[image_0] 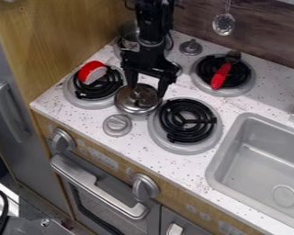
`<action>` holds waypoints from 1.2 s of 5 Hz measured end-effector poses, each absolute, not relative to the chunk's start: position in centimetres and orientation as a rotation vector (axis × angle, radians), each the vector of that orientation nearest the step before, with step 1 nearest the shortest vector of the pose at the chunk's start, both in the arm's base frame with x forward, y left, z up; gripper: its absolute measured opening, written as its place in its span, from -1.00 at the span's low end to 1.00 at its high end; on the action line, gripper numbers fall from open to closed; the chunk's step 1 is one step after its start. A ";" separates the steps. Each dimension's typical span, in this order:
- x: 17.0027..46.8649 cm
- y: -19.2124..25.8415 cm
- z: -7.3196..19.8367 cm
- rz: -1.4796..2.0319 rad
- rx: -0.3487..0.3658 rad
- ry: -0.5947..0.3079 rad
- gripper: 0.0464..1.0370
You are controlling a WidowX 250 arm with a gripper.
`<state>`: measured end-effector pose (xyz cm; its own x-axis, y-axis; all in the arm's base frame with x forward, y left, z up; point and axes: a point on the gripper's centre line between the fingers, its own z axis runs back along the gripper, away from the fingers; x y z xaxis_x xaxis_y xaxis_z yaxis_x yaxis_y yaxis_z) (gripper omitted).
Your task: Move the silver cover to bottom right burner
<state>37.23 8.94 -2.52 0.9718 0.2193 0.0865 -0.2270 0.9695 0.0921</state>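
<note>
A speckled white toy-kitchen counter runs along a dark wood-look wall, and I'll place everything by the bottom right burner. The silver cover is just left of it, between it and the bottom left burner. The black gripper hangs over the cover, up and to the left of the landmark burner, its two fingers spread apart around the cover's top knob, not clenched on it; whether either one touches the cover, I can't tell. Beyond the cover, on the bottom left burner, there's a red and white piece. Behind the landmark burner and to its right, a red-handled utensil lies across the top right burner. A grey stove knob is near the landmark burner's left side, and the grey sink is off to its right.
</note>
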 end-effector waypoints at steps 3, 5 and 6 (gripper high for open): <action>38.6 10.8 -4.8 0.259 0.114 -0.018 0.86; 38.6 11.3 -4.6 0.261 0.125 -0.016 -0.13; 38.5 11.2 -4.5 0.264 0.119 -0.021 -0.53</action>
